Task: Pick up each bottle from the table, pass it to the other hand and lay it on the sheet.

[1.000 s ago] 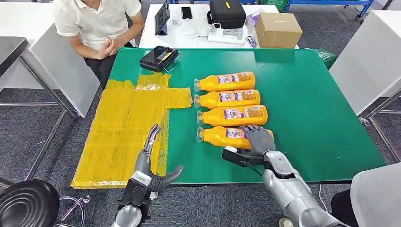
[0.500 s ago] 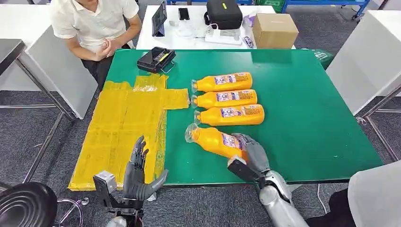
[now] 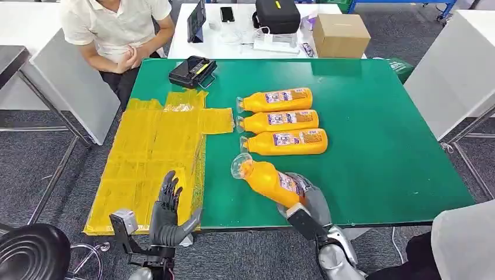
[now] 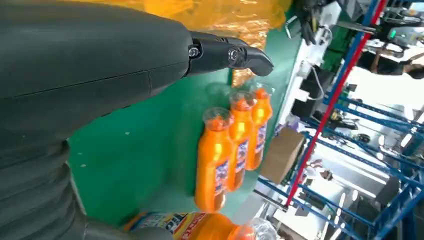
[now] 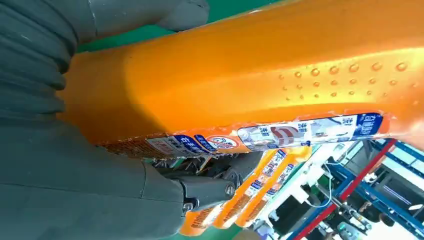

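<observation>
Head view: bottle [image 3: 267, 180] now lifted off the table [image 3: 379, 146] in the right hand [image 3: 309, 201], cap tilted toward the sheet [image 3: 152, 151] (handover next, probably); left hand [image 3: 166, 213] waiting, fingers spread, empty.

Right wrist view: fingers wrapped round the bottle, fingertips hidden behind it.

Hands, low in head view
Right hand [image 3: 309, 195], lower centre-right, grips the orange bottle [image 3: 265, 179]; left hand [image 3: 168, 213], lower left, held upright, fingers spread, empty.
</observation>
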`<state>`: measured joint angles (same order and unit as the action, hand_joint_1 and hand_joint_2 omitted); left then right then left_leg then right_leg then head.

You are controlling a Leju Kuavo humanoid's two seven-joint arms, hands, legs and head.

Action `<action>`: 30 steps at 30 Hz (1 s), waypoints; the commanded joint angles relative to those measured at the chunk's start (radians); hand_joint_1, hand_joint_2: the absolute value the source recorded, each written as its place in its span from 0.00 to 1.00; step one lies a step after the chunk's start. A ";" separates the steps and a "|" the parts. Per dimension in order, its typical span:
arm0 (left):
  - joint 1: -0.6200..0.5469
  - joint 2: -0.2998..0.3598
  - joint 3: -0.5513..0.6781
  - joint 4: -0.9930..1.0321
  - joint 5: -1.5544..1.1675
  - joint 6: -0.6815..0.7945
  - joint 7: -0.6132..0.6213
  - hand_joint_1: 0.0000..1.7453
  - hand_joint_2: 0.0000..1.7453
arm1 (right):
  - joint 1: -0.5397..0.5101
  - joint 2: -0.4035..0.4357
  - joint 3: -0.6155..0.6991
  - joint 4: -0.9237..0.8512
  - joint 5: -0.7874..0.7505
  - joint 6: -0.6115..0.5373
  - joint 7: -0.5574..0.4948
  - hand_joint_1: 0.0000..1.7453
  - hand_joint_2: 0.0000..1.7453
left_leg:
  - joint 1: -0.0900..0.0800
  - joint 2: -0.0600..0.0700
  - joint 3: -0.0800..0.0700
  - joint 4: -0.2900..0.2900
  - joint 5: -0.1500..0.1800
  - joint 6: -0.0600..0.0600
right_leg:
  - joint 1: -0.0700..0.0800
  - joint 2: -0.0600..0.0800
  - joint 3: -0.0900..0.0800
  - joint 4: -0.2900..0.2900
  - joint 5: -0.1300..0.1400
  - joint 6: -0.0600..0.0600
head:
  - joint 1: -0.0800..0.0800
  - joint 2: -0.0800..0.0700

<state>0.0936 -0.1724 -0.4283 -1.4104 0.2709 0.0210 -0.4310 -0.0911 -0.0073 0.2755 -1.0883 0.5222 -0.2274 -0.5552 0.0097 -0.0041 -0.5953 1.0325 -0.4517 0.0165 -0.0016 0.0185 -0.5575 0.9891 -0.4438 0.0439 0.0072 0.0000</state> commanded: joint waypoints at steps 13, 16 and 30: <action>-0.090 0.021 -0.081 0.084 0.118 -0.063 0.046 0.00 1.00 | -0.089 0.095 0.041 0.069 -0.122 -0.014 -0.061 0.94 1.00 | -0.001 0.001 -0.006 -0.001 0.002 0.000 | 0.000 0.000 -0.005 0.000 0.001 -0.001 | 0.000 0.000; -0.096 0.024 -0.092 0.102 0.141 -0.075 0.077 0.00 1.00 | -0.110 0.109 0.076 0.091 -0.107 -0.021 -0.068 1.00 1.00 | -0.001 0.001 -0.006 -0.004 0.003 -0.001 | -0.001 -0.002 -0.004 -0.001 0.002 -0.002 | 0.000 0.000; -0.205 -0.014 -0.110 0.183 0.235 -0.044 0.101 0.00 1.00 | -0.182 0.131 0.238 0.166 -0.098 -0.042 -0.075 0.96 1.00 | 0.000 -0.002 -0.009 -0.002 0.003 0.000 | 0.000 -0.003 -0.007 0.000 0.001 -0.001 | 0.000 0.000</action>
<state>-0.0271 -0.1866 -0.5039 -1.3195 0.4860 -0.0351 -0.3250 -0.2133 0.1232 0.4204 -1.0220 0.4433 -0.2705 -0.6184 0.0099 -0.0059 -0.6069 1.0325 -0.4491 0.0165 -0.0016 0.0168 -0.5669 0.9903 -0.4437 0.0440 0.0069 0.0000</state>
